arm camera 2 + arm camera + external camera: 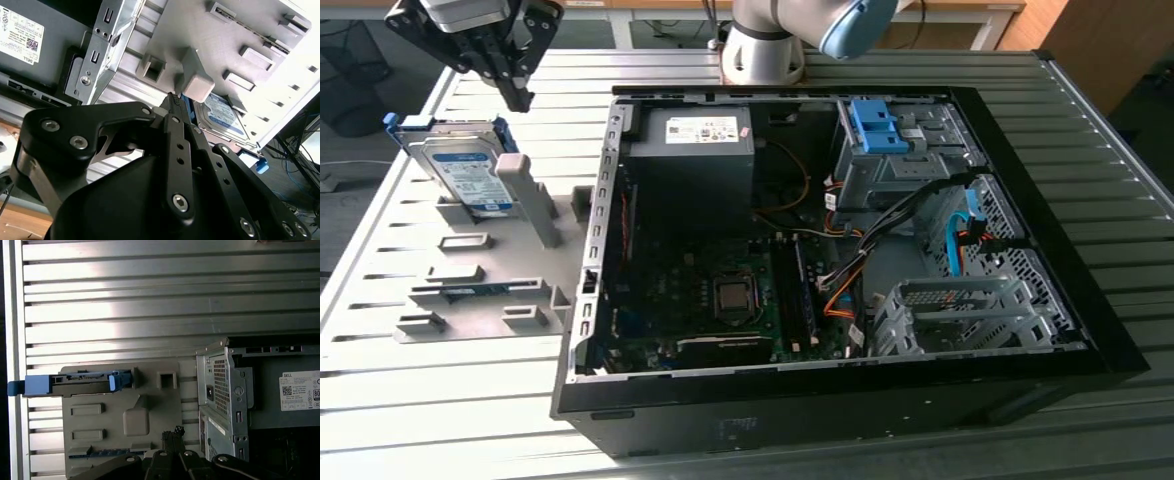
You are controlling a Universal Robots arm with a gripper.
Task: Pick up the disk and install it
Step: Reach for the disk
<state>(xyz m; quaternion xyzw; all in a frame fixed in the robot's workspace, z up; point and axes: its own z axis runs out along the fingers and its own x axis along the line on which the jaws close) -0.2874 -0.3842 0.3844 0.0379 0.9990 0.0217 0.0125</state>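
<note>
Near the disk [464, 172], claw [522, 100] closed, empty.

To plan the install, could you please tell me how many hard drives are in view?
1. The disk stands on edge in the grey stand at the exterior view's left, beside the open computer. More may be hidden in its bays.

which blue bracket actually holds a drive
The disk standing on the grey rack outside the case; the blue clip inside the case has no silver drive.
</note>
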